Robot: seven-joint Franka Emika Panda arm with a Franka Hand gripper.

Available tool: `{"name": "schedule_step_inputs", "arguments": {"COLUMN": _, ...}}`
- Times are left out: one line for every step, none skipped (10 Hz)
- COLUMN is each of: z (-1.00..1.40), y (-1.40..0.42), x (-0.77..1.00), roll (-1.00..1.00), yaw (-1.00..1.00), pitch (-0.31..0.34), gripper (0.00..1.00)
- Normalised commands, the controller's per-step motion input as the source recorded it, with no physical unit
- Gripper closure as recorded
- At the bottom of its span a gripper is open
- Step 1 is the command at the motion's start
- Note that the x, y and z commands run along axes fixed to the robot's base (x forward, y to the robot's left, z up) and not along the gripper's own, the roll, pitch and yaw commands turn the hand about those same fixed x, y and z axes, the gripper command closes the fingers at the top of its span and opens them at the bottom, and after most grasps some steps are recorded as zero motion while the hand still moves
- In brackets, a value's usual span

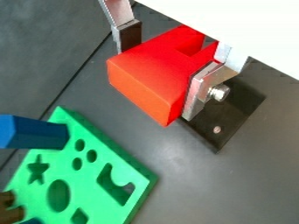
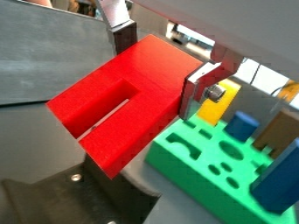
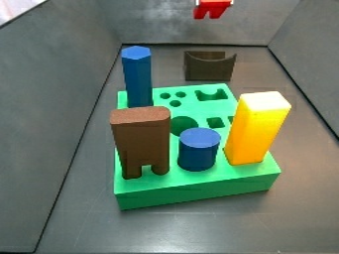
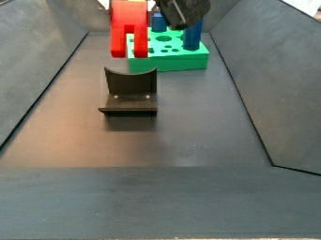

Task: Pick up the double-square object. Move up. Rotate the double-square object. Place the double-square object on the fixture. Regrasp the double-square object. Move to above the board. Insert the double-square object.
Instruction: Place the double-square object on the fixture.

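The double-square object point(image 1: 152, 79) is a glossy red two-pronged block, and my gripper point(image 1: 163, 59) is shut on it, with a silver finger on each side in both wrist views. It hangs in the air above the fixture point(image 4: 128, 89), a dark notched bracket on a base plate, and is clear of it. In a side view the red block point(image 3: 212, 8) shows at the upper edge, beyond the fixture point(image 3: 208, 64). The board point(image 3: 199, 184) is bright green with shaped cut-outs. It also shows in a wrist view, as the board point(image 2: 211, 171) beside the double-square object point(image 2: 122, 96) in my gripper point(image 2: 162, 61).
On the board stand a blue hexagonal column point(image 3: 137, 74), a brown arch block point(image 3: 139, 139), a blue cylinder point(image 3: 199, 149) and a yellow block point(image 3: 259, 124). Sloping grey walls close in the dark floor on both sides.
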Motion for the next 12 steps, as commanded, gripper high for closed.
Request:
{"name": "schedule_step_inputs", "arguments": {"z": -0.01, "y": 0.04, "x": 0.09, "roll": -0.34, "yaw": -0.1, "pitch": 0.094, "gripper": 1.0}}
{"name": "schedule_step_inputs", "arguments": {"z": 0.0, "y": 0.03, "x": 0.08, "roll": -0.24, "yaw": -0.09, "pitch": 0.076, "gripper": 1.0}}
{"name": "schedule_step_inputs", "arguments": {"z": -1.0, "y": 0.13, "x": 0.13, "roll": -1.0, "yaw": -0.11, "pitch": 0.174, "gripper": 1.0}}
{"name": "schedule_step_inputs", "arguments": {"z": -1.0, "y": 0.14, "x": 0.13, "roll": -1.0, "yaw": -0.12, "pitch": 0.164, "gripper": 1.0}}
{"name": "schedule_step_inputs", "arguments": {"z": -1.0, "y": 0.14, "x": 0.15, "roll": -0.92, "yaw": -0.15, "pitch": 0.187, "gripper": 1.0}}
{"name": "schedule_step_inputs", "arguments": {"z": -1.0, "y": 0.14, "x": 0.16, "roll": -0.76, "yaw": -0.16, "pitch": 0.167, "gripper": 1.0}}
{"name": "schedule_step_inputs", "arguments": {"z": -1.0, "y": 0.14, "x": 0.17, "roll": -0.6, "yaw": -0.18, "pitch": 0.134, "gripper": 1.0}}
{"name": "schedule_step_inputs", "arguments": {"z": -1.0, "y": 0.14, "x": 0.17, "roll": -0.43, "yaw": -0.19, "pitch": 0.099, "gripper": 1.0}}
{"name": "schedule_step_inputs", "arguments": {"z": -1.0, "y": 0.13, "x": 0.18, "roll": -0.25, "yaw": -0.18, "pitch": 0.055, "gripper": 1.0}}
{"name": "schedule_step_inputs", "arguments": {"z": -1.0, "y": 0.14, "x": 0.19, "roll": -0.2, "yaw": -0.17, "pitch": 0.028, "gripper": 1.0}}
{"name": "schedule_step_inputs", "arguments": {"z": -0.88, "y": 0.13, "x": 0.17, "roll": -0.18, "yaw": -0.16, "pitch": 0.014, "gripper": 1.0}}
{"name": "schedule_step_inputs", "arguments": {"z": -0.55, "y": 0.09, "x": 0.13, "roll": -0.17, "yaw": -0.13, "pitch": -0.015, "gripper": 1.0}}
